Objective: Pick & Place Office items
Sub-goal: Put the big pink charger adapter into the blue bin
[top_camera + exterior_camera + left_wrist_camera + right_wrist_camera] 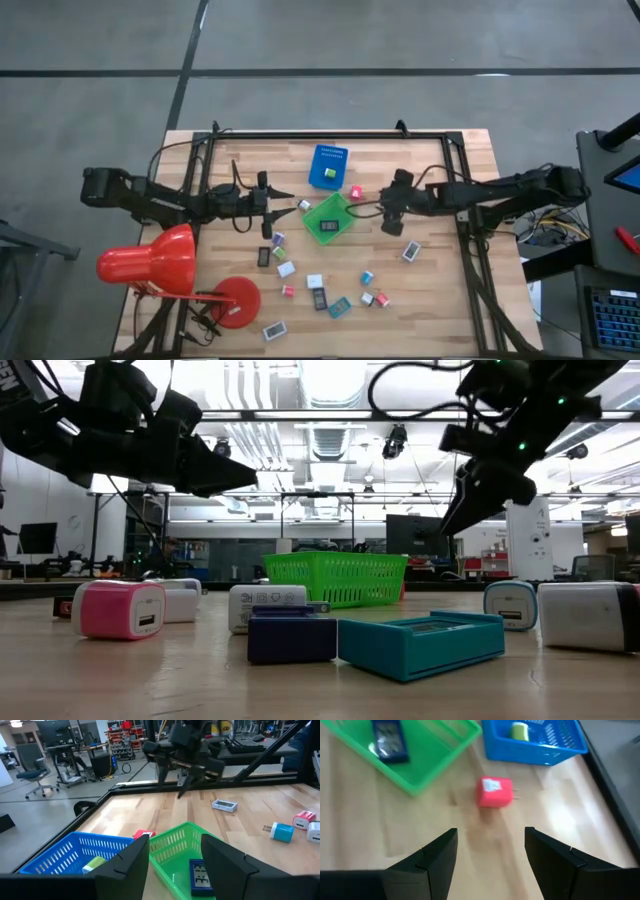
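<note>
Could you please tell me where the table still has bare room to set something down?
Bare wood lies left of the blue tray along the table's far edge, and right of the white charger. The near middle, below the green tray, is crowded with small pieces.

- I can read no words, brand names or numbers anywhere on my desk.
- A white cube (267,607) near the middle of the desk carries small dark printing, too tiny for me to read.
- A pink-red cube (495,791) shows a pale label, also unreadable.
</note>
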You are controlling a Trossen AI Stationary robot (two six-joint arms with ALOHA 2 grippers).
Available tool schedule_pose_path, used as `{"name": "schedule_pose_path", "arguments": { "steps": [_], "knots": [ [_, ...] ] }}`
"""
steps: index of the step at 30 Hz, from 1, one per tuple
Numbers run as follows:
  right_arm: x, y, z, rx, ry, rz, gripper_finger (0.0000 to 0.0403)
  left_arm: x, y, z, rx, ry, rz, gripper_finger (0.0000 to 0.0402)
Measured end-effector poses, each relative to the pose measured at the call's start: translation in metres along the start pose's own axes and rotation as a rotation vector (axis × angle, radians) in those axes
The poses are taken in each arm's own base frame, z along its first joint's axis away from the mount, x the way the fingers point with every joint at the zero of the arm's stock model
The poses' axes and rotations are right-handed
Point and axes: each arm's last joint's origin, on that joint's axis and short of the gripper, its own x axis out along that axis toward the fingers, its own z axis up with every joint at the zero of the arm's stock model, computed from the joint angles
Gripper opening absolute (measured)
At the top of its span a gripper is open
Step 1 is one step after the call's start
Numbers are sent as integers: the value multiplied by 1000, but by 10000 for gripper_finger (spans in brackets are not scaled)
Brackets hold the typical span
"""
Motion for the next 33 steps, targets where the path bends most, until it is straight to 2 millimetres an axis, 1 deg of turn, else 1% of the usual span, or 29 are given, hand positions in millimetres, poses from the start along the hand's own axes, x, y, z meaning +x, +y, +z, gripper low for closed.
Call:
{"name": "schedule_pose_path", "arguments": {
  "steps": [3,6,9,12,16,19,24,28,33],
  "knots": [
    [6,-11,0,-18,13,-19,224,0,0,0,0,0,0,181],
    [15,-21,0,-12,-7,23,224,0,0,0,0,0,0,181],
    [26,-26,2,-30,-39,76,224,0,0,0,0,0,0,181],
    [41,-29,0,-34,-20,124,224,0,0,0,-1,1,0,181],
    [60,-34,0,23,35,160,224,0,0,0,-4,1,0,181],
    [72,-32,-1,19,77,167,224,0,0,0,-5,2,0,181],
    [85,-29,1,4,106,178,220,0,0,-1,-9,6,0,181],
    [88,-24,0,24,124,186,192,0,0,-1,-11,10,-1,181],
    [83,-17,-1,61,131,200,129,0,0,-2,-11,17,-2,181]
  ]
}}
